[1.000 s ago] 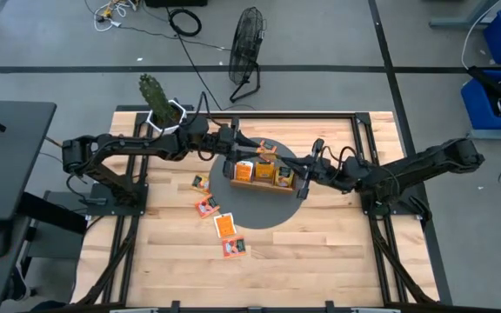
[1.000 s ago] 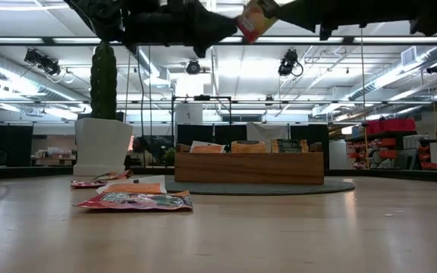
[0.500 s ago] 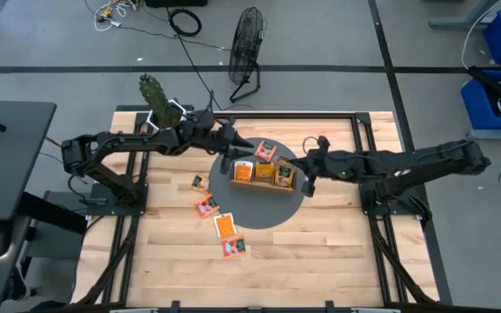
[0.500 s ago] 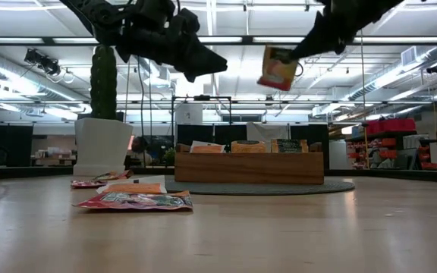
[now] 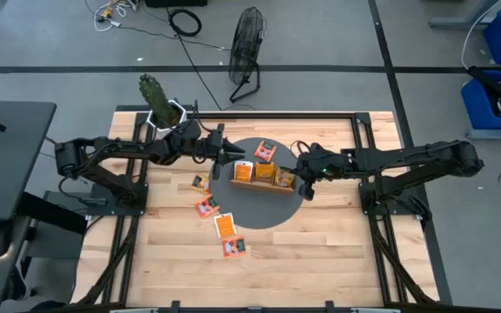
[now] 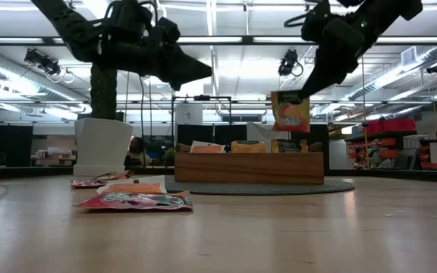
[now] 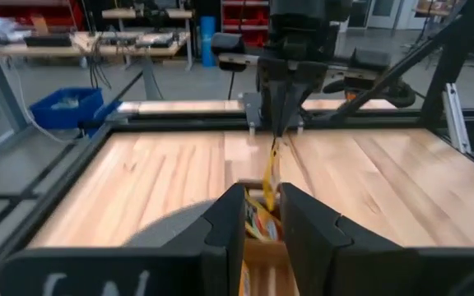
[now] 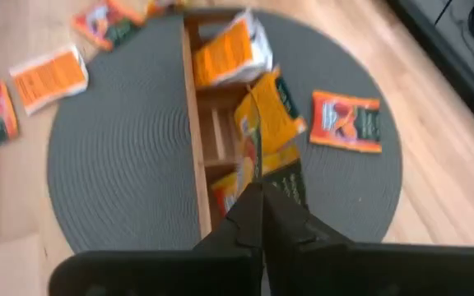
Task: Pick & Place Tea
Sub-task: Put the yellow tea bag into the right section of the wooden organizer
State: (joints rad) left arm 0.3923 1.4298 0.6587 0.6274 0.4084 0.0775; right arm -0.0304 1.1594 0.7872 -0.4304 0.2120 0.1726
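Your right tool point(image 6: 300, 92) has dropped toward the tray point(image 6: 249, 167), pinching a sachet point(image 6: 290, 111) above its 3 o'clock end; the left tool point(image 5: 224, 149), slightly open and empty, has retreated toward 9. A tilted release could snag on sachets already filed.

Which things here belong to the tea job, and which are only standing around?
Job: sachet held by the right end effector; wooden tray; loose sachets; left end effector, empty.

Not job: cactus pot, fan, grey mat.

Tray point(image 5: 263, 184) on mat point(image 5: 233, 204); 5 sachets point(image 5: 224, 225) left.
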